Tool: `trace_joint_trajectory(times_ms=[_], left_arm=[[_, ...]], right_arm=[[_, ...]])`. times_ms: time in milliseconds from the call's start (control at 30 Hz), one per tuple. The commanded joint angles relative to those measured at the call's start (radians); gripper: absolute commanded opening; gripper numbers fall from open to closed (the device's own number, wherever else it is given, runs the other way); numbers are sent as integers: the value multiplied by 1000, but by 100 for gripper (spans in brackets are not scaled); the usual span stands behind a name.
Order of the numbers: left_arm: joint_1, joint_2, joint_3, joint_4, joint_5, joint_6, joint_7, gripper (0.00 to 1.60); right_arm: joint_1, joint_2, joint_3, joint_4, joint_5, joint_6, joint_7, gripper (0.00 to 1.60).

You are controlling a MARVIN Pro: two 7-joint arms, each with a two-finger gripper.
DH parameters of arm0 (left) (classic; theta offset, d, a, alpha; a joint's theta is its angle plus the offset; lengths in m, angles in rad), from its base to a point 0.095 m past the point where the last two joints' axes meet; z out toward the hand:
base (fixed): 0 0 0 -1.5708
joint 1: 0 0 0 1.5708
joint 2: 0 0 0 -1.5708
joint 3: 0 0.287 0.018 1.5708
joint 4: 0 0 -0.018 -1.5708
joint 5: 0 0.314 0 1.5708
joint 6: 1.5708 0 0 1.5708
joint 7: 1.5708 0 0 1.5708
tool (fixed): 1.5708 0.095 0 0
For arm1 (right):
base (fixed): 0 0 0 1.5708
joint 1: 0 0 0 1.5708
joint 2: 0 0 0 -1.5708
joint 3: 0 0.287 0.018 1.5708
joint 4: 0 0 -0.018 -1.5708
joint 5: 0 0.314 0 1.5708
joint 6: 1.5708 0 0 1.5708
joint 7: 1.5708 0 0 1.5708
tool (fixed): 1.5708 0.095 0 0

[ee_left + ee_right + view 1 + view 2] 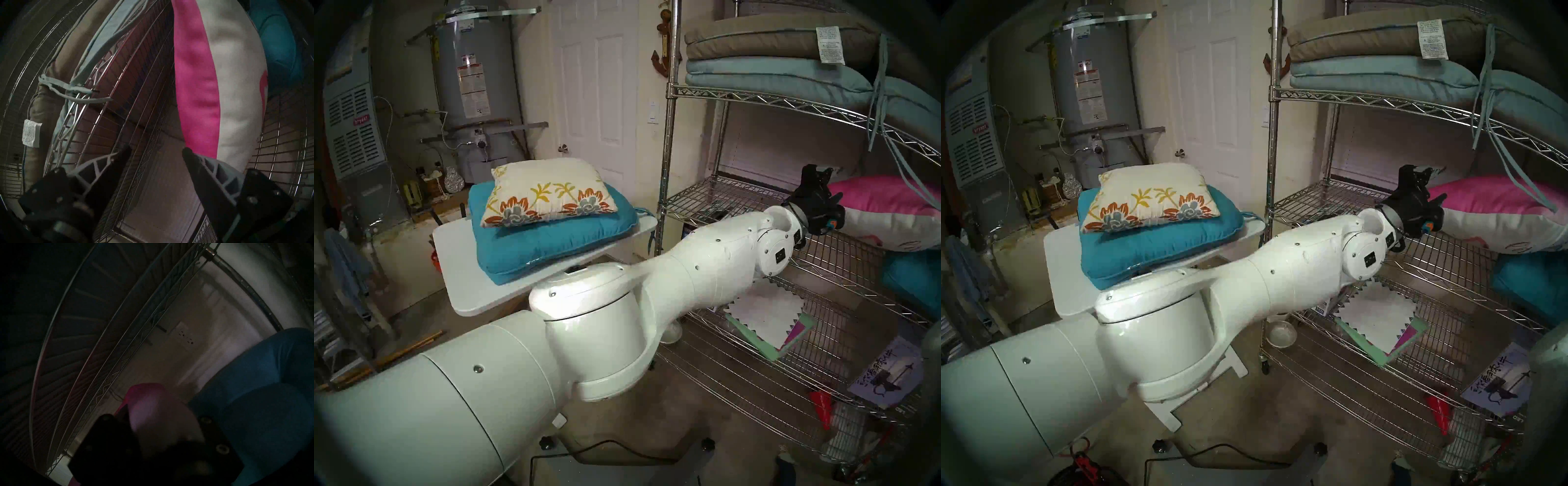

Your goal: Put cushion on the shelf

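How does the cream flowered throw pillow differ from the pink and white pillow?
The cream flowered throw pillow shows orange-and-grey flowers and yellow sprigs; the pink and white pillow is hot pink and white. The flowered one lies on a teal cushion on a white table; the pink one sits on the chrome wire shelf. Both are soft and plump.

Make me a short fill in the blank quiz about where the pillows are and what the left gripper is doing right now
1. The floral cushion lies on top of a ____ cushion on the white table.
2. The left gripper has its jaws ____, holding nothing.
3. Beside the left gripper, on the wire shelf, lies a pillow that is white and ____.

Missing words: teal; open; pink
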Motion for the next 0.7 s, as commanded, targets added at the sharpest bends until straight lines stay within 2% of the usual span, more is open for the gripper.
trace_joint_trajectory(times_ms=[0, 667], left_arm=[[-17, -1, -4, -3, -4, 1, 9, 121], [-18, -1, -3, -1, -16, 1, 10, 121]], right_arm=[[22, 116, 40, 10, -18, -46, -19, 0], [5, 196, 126, 132, -109, -107, -91, 0]])
